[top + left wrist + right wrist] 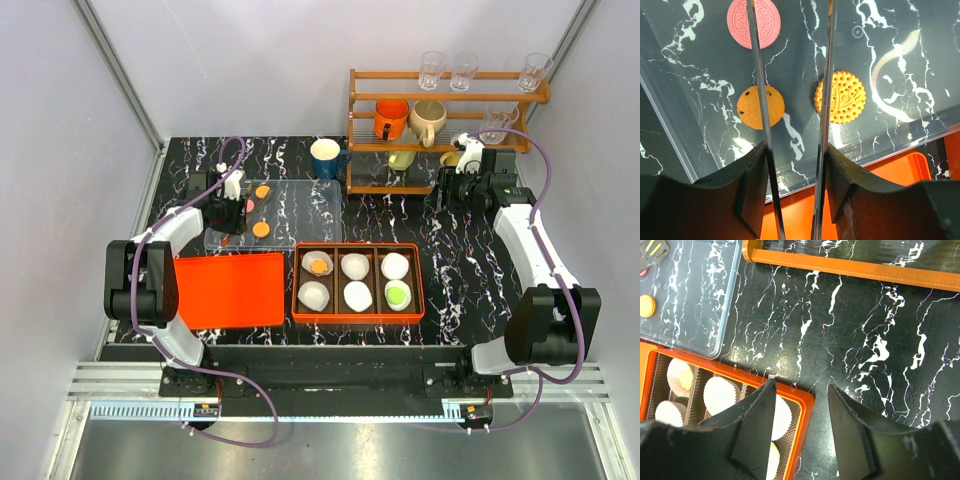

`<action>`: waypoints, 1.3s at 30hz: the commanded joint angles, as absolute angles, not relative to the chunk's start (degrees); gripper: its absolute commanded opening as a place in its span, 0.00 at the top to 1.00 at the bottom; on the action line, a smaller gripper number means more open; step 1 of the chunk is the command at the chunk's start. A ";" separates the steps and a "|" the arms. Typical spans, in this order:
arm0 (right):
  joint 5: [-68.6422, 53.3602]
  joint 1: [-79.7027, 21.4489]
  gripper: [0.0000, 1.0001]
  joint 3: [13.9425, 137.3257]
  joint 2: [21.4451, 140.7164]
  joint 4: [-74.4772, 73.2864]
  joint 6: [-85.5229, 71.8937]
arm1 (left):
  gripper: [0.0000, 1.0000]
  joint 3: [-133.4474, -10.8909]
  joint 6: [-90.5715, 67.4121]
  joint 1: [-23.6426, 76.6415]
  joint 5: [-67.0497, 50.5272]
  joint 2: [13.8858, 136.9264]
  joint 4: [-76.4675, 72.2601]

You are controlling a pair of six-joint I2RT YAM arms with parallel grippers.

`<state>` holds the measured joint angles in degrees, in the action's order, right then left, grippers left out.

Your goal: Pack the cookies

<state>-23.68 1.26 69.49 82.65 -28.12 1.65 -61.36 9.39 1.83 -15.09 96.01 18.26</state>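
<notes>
**Cookies.** Five show in the top view. Three lie flat on the clear tray (300,215): a chip cookie (760,107), a biscuit (840,97) and a pink cookie (753,22). Two sit in liners in the box (358,318): an orange cookie (319,266) at rear left and a green cookie (398,295) at front right. Four liners (355,265) look empty. A sixth cookie is not in view.

**Left pincer** (790,30). It hangs over the tray, parted, with metal tongs held. The tongs' thin arms (758,75) run up the wrist view.
- The chip cookie lies under the left tong arm.
- The biscuit's edge lies under the right tong arm.
- Neither cookie is centred in the gap.
- The pink cookie is farther ahead, mostly left of the gap.

**Key relation.** My judgement is that a small sideways shift would centre either near cookie. The discs are round and have no long axis, so the angle of approach matters little. What may matter is how flat they lie on the tray.

**Right pincer** (800,385). It is open and empty, above bare worktop (880,340) just off the box's corner. In the top view it sits by the rack (440,100), well apart from the tray. The left arm is clearly the nearer.

**Lid** (230,290). It is orange and lies left of the box, near the tray.

**Writing.** The pink cookie and the biscuit carry embossed patterns, but no letters can be read. No brand or label is legible anywhere.
</notes>
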 commanded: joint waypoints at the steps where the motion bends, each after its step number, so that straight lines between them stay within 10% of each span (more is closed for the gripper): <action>1: -25.05 1.49 0.46 69.79 82.71 -26.10 2.02 | 0.53 -63.72 8.53 0.79 -17.49 97.29 15.29; 39: -25.31 1.49 0.46 69.96 83.23 -26.10 1.85 | 0.74 -62.84 14.76 3.50 -34.80 75.68 24.78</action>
